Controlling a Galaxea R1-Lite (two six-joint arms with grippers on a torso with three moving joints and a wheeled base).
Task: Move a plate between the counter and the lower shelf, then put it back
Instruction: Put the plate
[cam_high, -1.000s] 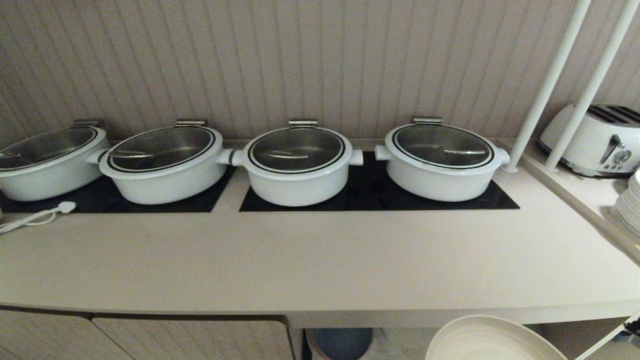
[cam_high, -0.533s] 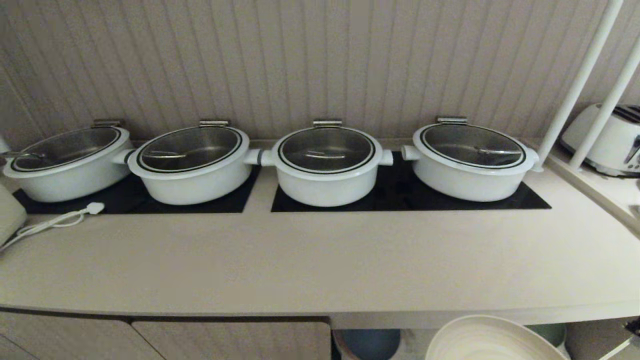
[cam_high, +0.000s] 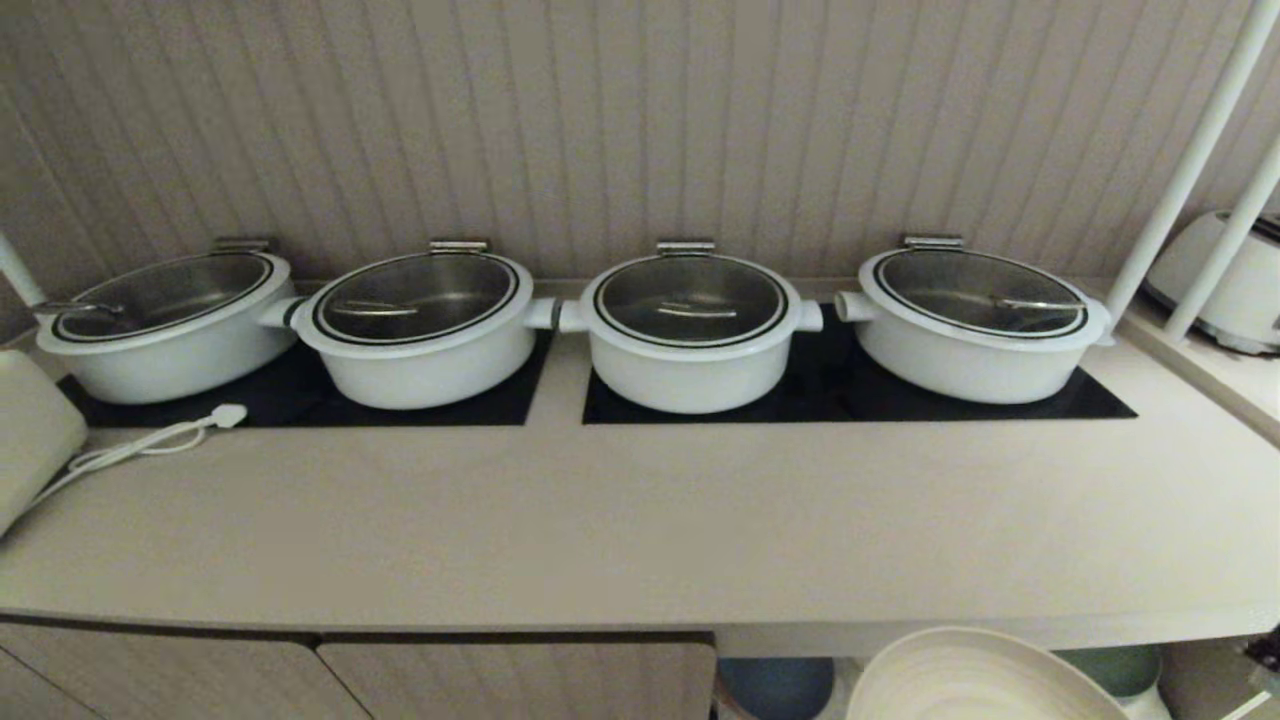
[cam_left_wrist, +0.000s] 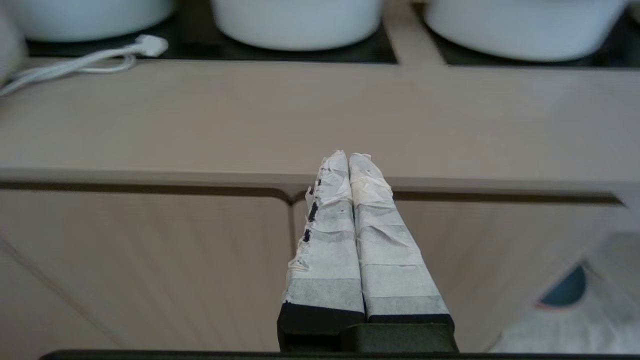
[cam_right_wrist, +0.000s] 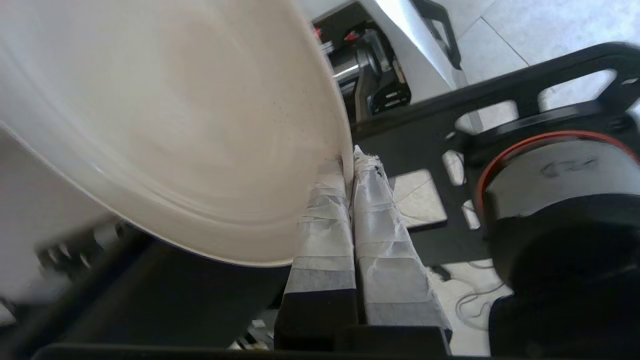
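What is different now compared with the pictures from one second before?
The whole robot moved left, plate and all: the whole scene slid right in the head view, so the toaster is nearly out and a pale appliance appeared at the left. The pots stayed on the counter. The right gripper still pinches the plate by its rim, below the counter's front edge.

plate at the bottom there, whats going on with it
The right gripper is shut on the rim of the plate, holding it in the air just below and in front of the counter. The plate rests on nothing, neither the counter nor the lower shelf. The left gripper sits idle with jaws shut, empty, pointing at the cabinet doors under the counter. Four lidded white pots stand on the hob panels.
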